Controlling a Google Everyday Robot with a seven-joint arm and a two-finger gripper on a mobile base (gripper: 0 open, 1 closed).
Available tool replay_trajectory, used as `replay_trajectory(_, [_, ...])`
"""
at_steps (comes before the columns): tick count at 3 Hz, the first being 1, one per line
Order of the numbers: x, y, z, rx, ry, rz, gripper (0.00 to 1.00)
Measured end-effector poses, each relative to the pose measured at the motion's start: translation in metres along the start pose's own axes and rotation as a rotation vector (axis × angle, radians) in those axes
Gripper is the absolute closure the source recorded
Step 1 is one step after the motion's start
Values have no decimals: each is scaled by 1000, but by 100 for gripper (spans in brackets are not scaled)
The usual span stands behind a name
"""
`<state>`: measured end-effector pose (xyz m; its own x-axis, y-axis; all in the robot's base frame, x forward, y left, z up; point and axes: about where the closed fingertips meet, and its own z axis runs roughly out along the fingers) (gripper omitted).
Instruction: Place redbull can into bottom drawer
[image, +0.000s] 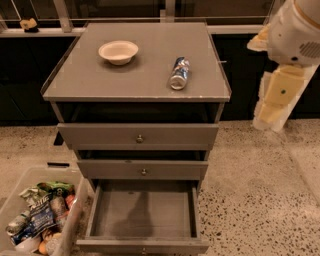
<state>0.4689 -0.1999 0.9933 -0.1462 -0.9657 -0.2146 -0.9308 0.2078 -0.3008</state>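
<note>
The can (179, 73) lies on its side on the tabletop (95, 82), toward the front right and well apart from the bowl (118, 51). My end effector (270, 117) hangs off to the right of the cabinet, higher than the tabletop. It has hold of nothing that I can see, and it is fully open. The bottom drawer (150, 207) is pulled out, the lowest of the three. My first worry is the approach: coming down and across from that side, I could clip the tabletop's right edge. Then there is the can itself. Lying down, it is free to roll, so a glancing touch could send it sideways toward that edge and off onto the floor. Its smooth metal skin could also squirt out of an off-centre pinch. On the way down, the top drawer (139, 136) and middle drawer (143, 170) overhang the back of the open one. I judge a descent too close in could knock the can against their fronts or knobs. Letting go too high could make it bounce out, perhaps into the bin (50, 171) of packets just beside the drawer's left wall.
</note>
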Motion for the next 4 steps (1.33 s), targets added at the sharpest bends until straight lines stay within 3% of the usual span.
replay_trajectory(1, [-44, -47, -3, 31, 2, -92, 0])
replay_trajectory(2, [-82, -99, 21, 13, 31, -139, 0])
replay_trajectory(3, [-144, -144, 58, -10, -16, -196, 0])
replay_trajectory(4, [-169, -172, 48, 65, -72, -196, 0])
